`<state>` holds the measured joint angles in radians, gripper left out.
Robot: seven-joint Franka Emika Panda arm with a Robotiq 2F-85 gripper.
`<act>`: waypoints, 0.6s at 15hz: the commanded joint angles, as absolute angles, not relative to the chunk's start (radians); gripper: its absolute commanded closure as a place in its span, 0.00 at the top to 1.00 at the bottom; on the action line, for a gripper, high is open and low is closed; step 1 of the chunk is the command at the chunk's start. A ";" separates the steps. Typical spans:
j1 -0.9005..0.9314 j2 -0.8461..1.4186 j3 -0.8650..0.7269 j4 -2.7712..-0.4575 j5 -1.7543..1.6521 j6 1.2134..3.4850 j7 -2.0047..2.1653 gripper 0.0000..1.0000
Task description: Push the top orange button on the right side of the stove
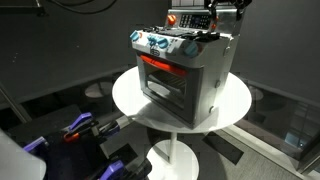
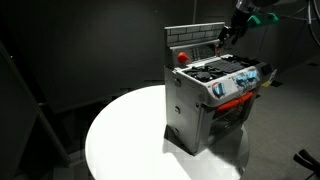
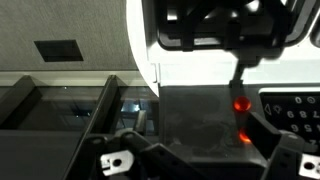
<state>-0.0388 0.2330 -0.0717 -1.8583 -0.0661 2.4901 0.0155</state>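
The stove (image 1: 185,75) is a small grey toy oven with orange-red trim, blue-white knobs and a raised back panel. It stands on a round white table in both exterior views (image 2: 210,95). My gripper (image 1: 215,14) hovers above the stove's back corner, by the end of the back panel (image 2: 230,32). In the wrist view the stove's dark grey face (image 3: 190,115) carries two glowing orange buttons, one (image 3: 241,104) above the other (image 3: 244,137). My gripper (image 3: 205,142) looks open and empty, its fingers apart, with the buttons just beside one finger.
The round white table (image 1: 235,105) (image 2: 120,130) extends beyond the stove on all sides. A red button (image 2: 181,57) sits on the back panel. Dark equipment with purple parts (image 1: 80,128) lies low beside the table. The surroundings are dark.
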 commanded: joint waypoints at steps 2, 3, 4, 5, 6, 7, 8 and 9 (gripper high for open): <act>-0.037 0.280 -0.075 -1.785 -0.078 2.472 0.046 1.00; -0.038 0.284 -0.075 -1.778 -0.076 2.466 0.045 1.00; -0.040 0.283 -0.073 -1.776 -0.070 2.458 0.040 1.00; -0.043 0.273 -0.069 -1.782 -0.058 2.439 0.028 1.00; -0.045 0.261 -0.067 -1.791 -0.053 2.422 0.020 1.00; -0.047 0.251 -0.065 -1.799 -0.047 2.405 0.012 1.00; -0.051 0.237 -0.064 -1.812 -0.041 2.381 0.001 1.00; -0.054 0.227 -0.063 -1.820 -0.034 2.355 -0.007 1.00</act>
<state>-0.0394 0.2482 -0.0720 -1.8264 -0.0631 2.4299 0.0154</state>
